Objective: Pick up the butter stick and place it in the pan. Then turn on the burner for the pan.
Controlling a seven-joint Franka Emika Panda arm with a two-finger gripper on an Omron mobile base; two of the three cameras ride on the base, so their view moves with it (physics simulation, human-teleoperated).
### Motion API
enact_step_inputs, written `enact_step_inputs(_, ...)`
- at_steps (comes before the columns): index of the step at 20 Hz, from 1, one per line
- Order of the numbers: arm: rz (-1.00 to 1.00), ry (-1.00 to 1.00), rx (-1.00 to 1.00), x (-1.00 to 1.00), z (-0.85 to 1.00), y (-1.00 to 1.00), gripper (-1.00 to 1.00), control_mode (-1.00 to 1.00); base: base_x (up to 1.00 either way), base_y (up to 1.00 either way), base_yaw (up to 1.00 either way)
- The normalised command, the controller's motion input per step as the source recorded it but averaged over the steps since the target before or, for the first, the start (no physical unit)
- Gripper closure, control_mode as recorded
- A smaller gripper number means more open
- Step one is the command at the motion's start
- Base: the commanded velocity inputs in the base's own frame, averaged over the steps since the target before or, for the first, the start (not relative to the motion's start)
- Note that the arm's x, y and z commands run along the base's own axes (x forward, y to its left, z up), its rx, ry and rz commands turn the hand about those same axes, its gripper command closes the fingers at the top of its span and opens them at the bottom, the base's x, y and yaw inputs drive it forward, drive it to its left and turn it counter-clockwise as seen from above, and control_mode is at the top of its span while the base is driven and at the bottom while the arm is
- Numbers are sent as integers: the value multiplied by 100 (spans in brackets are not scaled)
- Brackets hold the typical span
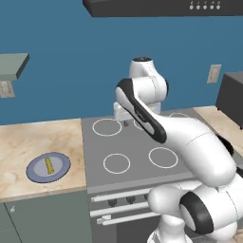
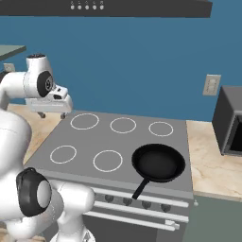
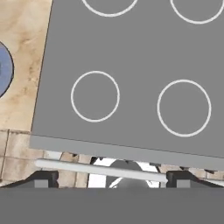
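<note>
Claw (image 3: 112, 177): fingers spread, holding nothing, above the stove (image 3: 131, 57).
Butter stick (image 1: 49, 165): on the plate (image 1: 35, 174), well left of claw.
Handling: likely light, soft, slippery; pinch the long sides mid-length.

Plate (image 3: 3, 70): left edge of hand view cropping it. Microwave (image 2: 229, 120): right edge cutting it off. Arm hiding stove's (image 1: 95, 152) right burners, left base view.

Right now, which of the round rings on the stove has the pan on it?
The front right ring, nearest the knobs. The black pan covers it, handle pointing toward the front edge. The other five rings on the stove are bare white circles.
</note>
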Motion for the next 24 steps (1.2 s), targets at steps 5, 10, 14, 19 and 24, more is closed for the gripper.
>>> enact_step_inputs(5, 0, 19, -3, -23, -56, 100, -100, -100, 0, 0, 0)
enact_step_inputs(10, 0, 15, 0, -14, -48, 84, -100, -100, 0, 0, 0)
enact_step_inputs(14, 0, 13, 0, -3, -34, 78, -100, -100, 0, 0, 0)
enact_step_inputs(19, 0, 7, 0, 0, -22, 73, -100, -100, 0, 0, 0)
enact_step_inputs(24, 0, 0, 0, 8, -18, 62, -100, -100, 0, 0, 0)
